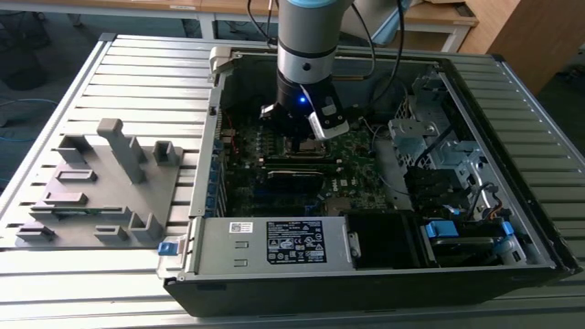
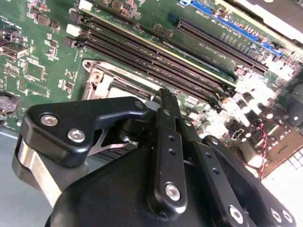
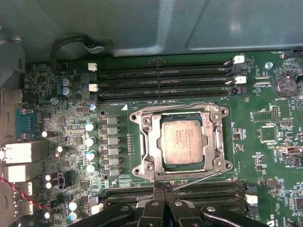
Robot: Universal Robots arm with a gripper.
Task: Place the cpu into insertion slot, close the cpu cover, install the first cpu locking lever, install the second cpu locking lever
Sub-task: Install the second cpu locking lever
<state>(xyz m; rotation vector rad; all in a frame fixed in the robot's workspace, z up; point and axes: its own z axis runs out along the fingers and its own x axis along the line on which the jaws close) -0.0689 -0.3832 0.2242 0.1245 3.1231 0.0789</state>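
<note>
The cpu [image 3: 182, 139], a silvery-grey square chip, lies flat in the insertion slot [image 3: 138, 169] on the green motherboard. The cpu cover [image 3: 152, 142], a metal frame plate, lies down around the chip's edges. A thin wire lever [image 3: 199, 178] runs slanted along the slot's near side, and its end meets my fingertips. My gripper [image 3: 163, 188] is shut, its black fingers pressed together just beside the slot. In the second wrist view the gripper [image 2: 165, 101] hangs over the slot's metal frame [image 2: 102, 78]. In the exterior view the gripper [image 1: 294, 137] reaches down into the open computer case.
Long black memory slots [image 3: 161, 80] flank the socket on both sides. A row of capacitors [image 3: 90, 142] stands close by. The case walls [image 1: 205, 171], a power supply [image 1: 274, 243] and a drive cage [image 1: 429, 137] surround the board. A grey fixture [image 1: 101, 185] sits on the slatted table.
</note>
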